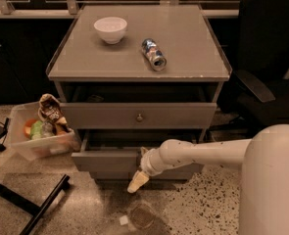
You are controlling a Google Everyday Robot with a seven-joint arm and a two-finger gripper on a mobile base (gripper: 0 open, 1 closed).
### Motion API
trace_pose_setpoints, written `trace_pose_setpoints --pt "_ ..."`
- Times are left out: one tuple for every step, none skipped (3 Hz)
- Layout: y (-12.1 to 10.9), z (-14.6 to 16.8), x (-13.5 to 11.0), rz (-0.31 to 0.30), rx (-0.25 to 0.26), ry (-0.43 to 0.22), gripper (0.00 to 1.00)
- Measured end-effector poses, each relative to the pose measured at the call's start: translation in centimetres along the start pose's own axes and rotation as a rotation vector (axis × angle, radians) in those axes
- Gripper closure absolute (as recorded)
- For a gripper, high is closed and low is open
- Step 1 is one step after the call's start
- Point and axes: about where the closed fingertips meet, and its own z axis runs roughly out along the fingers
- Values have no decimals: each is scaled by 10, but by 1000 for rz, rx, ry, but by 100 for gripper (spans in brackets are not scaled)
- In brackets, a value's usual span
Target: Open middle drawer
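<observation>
The grey cabinet (139,58) shows two drawer fronts. The upper drawer (100,116) shows a flat grey front with a small round knob (139,117) at its centre, with a dark gap above it. Below it the middle drawer (105,161) is pulled out a little, with a dark gap above its front. My gripper (136,180) hangs low in front of that middle drawer, its pale tip pointing down and left toward the floor, well below the knob. My white arm (203,152) comes in from the right.
A white bowl (110,29) and a can (154,54) lying on its side rest on the cabinet top. A clear bin of snacks (38,133) sits on the floor at left. A black chair (269,77) stands at right, a black stand leg (38,207) lower left, and a small clear object (141,216) on the floor.
</observation>
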Motion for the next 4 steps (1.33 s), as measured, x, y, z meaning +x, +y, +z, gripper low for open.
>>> trace_pose_setpoints --pt "-5 18 13 15 -47 33 0" --pt "-5 13 23 36 -44 44 19" --pt "-4 8 22 40 -35 41 42" --pt "-6 0 20 41 -22 33 65"
